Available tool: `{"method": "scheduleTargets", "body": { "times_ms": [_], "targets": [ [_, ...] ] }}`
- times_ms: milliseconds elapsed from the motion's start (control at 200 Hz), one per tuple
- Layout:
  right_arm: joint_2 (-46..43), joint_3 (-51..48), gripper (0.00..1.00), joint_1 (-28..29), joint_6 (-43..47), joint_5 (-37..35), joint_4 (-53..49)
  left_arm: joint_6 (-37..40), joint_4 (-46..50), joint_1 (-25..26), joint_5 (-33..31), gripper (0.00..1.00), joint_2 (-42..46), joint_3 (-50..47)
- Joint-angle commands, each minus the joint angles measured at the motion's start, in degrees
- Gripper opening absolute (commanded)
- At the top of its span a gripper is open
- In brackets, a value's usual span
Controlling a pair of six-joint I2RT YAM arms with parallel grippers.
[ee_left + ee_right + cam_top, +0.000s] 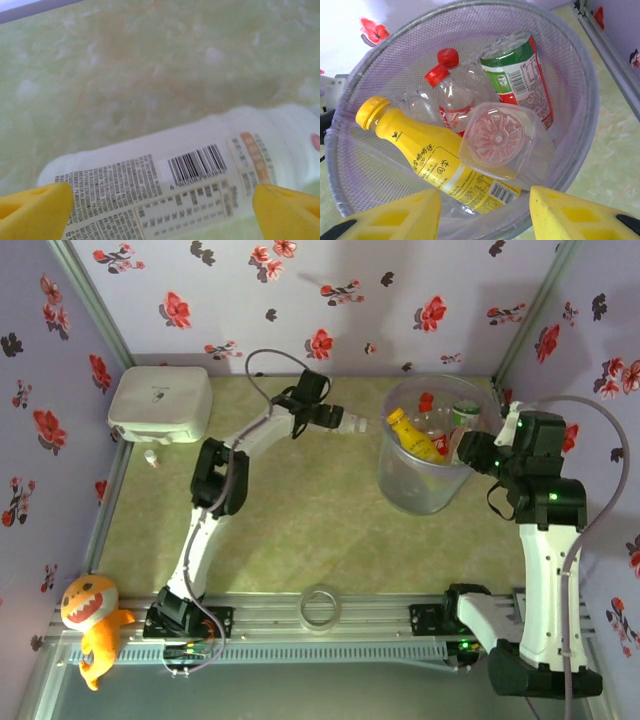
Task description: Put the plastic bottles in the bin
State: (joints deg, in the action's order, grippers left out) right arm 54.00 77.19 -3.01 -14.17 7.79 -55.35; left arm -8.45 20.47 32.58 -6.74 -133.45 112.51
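My left fingers (347, 422) stand wide apart. A white bottle (200, 150) with a barcode label lies crosswise just beyond their tips, over the counter (300, 540) and left of the bin (410, 490). I cannot tell whether they touch it.

My right fingers (468, 448) hang at the bin's right rim, part-way apart, with nothing between them.

The bin stands toward the counter's far right corner. Inside it I note:
- a yellow bottle (435, 160) lying on its side
- two clear bottles with red caps (452, 100)
- a green-labelled can (520, 80)
- a clear bottle (495, 137) showing its base
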Motion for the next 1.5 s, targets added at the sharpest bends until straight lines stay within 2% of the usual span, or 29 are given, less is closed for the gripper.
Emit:
{"method": "scheduleTargets", "body": {
  "times_ms": [0,115,215,285,355,450,565,640,720,820,905,970,1035,1260,1495],
  "targets": [
    [-0.38,-0.64,0.5,0.28,-1.38,1.08,1.32,1.76,-1.78,-0.08,-1.6,0.93,5.68,-11.12],
    [-0.56,-0.65,0.5,0.28,-1.73,1.68,1.11,1.0,-5.69,-0.04,-1.04,0.91,14.01,-22.6],
    [-0.65,-0.68,0.5,0.28,-1.57,1.11,0.79,1.2,-7.67,-0.05,2.67,0.86,22.79,-30.49],
    [-0.56,-0.51,0.5,0.28,-1.3,0.63,0.6,3.66,-6.47,-0.06,5.46,0.84,27.75,-32.11],
    [-0.43,-0.5,0.5,0.28,-1.35,0.6,0.81,8.62,-3.87,-0.12,6.21,0.88,29.77,-30.49],
    [-0.26,-0.98,0.5,0.28,-1.87,1.06,1.63,16.98,1.0,-0.7,6.38,0.99,26.08,-23.5],
    [-0.25,-0.94,0.5,0.28,-2.22,1.61,1.6,27.84,9.82,-1.35,11.06,1.0,17.24,-11.78],
    [-0.39,-0.41,0.5,0.28,-1.62,0.78,0.35,33.36,14.52,-2.02,11.85,1.0,10.62,-3.86],
    [-0.55,0.46,0.5,0.28,-0.87,-0.05,-1.45,34.87,17.25,-3.68,13.09,1.0,3.83,5.31],
    [-1.09,0.5,0.5,0.28,-0.68,-0.85,-2.21,33.44,19.66,-6.15,17.65,1.0,-5.25,16.76],
    [-1.58,0.23,0.5,0.28,-0.98,-1.09,-2.25,33.29,27.84,-6.9,21.81,1.0,-13.77,29.23],
    [-1.87,0.14,0.5,0.28,-1.03,-1.49,-2.13,34.15,33.05,-6.74,22.93,1.0,-17.8,34.67],
    [-2.03,0.15,0.49,0.28,-0.94,-1.9,-2.0,34.55,35.66,-6.56,23.96,1.0,-18.2,34.48],
    [-2.27,-1.4,0.49,0.28,-1.38,-1.34,-0.41,32.49,32.44,-6.38,28.09,1.0,-9.5,17.42],
    [-2.94,-2.06,0.49,0.28,-1.95,-1.11,-0.02,33.49,38.0,-6.04,29.78,1.0,-9.64,15.51]
  ]
}}
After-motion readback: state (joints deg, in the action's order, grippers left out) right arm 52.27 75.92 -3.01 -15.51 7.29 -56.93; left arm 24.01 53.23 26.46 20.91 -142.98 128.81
